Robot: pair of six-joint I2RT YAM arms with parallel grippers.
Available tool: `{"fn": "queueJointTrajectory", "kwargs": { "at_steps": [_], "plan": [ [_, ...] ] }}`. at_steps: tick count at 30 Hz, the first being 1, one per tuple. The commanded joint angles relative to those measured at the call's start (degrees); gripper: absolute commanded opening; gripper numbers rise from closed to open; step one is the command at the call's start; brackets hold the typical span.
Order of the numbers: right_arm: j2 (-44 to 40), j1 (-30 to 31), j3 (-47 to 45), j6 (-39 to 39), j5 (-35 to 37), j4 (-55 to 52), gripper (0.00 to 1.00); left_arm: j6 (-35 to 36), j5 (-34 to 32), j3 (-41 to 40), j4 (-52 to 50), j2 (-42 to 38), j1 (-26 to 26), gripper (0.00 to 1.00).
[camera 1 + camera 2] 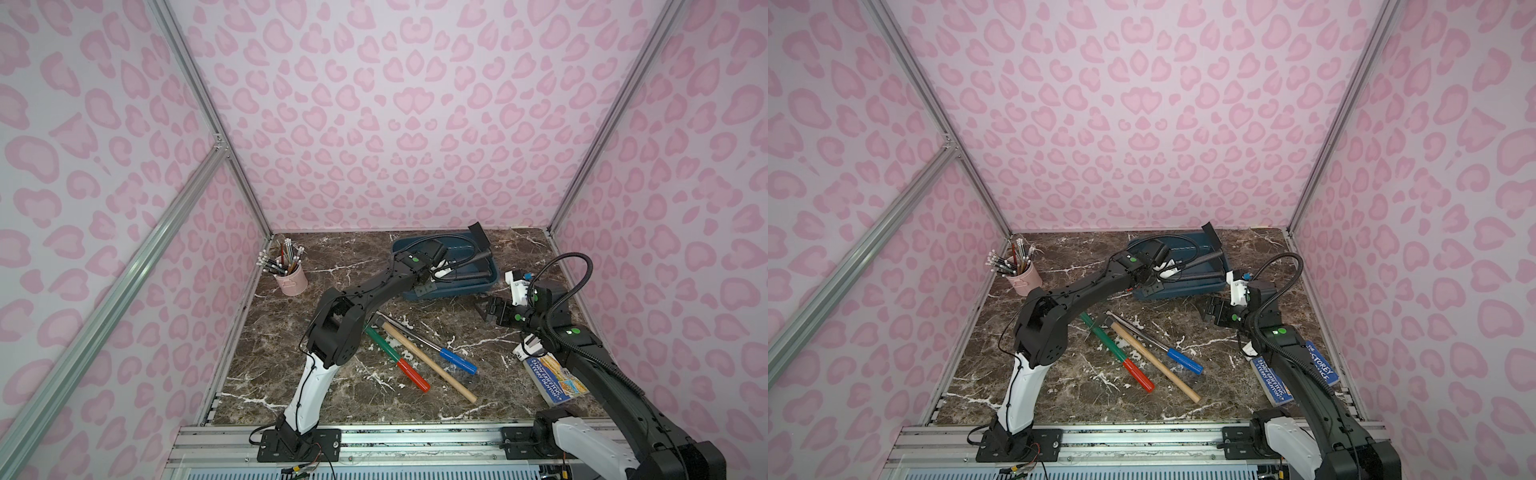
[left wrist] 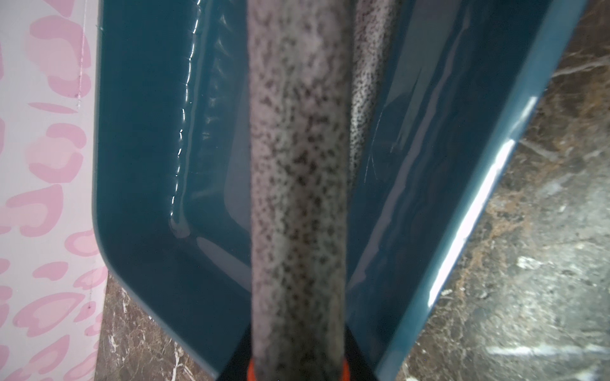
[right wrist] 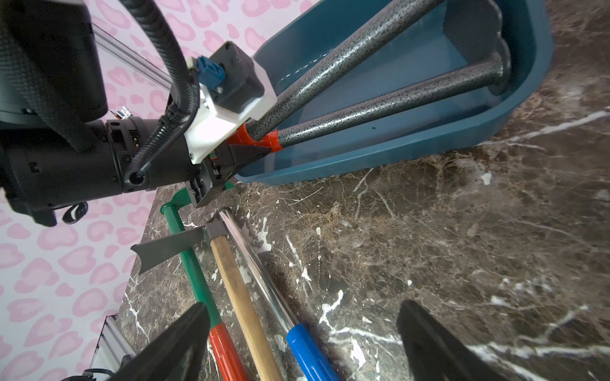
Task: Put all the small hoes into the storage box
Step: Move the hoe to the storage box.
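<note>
Now the left hand [image 3: 244, 150] pinches the small hoe [image 3: 330, 67] over the storage box [image 3: 379, 155], right hand [image 3: 302, 310] spread.

Storage box [image 2: 138, 165]: glossy teal plastic. Small hoe [image 2: 297, 165]: speckled, rough-textured handle. Table [image 3: 429, 247]: polished marble look.

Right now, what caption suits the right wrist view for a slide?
Left jaws shut on the red end of the small hoe, slanting over the storage box.
</note>
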Motion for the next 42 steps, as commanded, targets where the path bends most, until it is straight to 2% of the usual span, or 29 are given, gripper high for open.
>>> {"fn": "queueJointTrajectory", "kwargs": {
  "at_steps": [1, 10, 17, 31, 42],
  "plan": [
    [-0.17, -0.28, 0.13, -0.47, -0.69, 0.75, 0.94, -0.56, 0.67, 1.03, 3.34, 0.34, 0.06, 0.04],
    [0.36, -0.43, 0.74, -0.16, -1.22, 0.49, 0.94, 0.55, 8.28, 1.13, 2.02, -1.38, 0.05, 0.04],
    [0.54, -0.40, 0.58, -0.05, -1.57, 0.31, 0.93, 1.11, 9.27, 1.51, 0.68, -1.78, 0.12, 0.04],
    [0.09, -0.45, 0.35, -0.08, -1.16, -0.57, 0.93, 0.59, 5.10, 3.77, -1.02, 1.75, 0.15, 0.04],
    [-0.18, -0.56, -0.59, -0.06, -1.20, -0.31, 0.93, 0.43, -2.94, 3.84, 1.36, 3.82, 0.15, 0.04]
  ]
}}
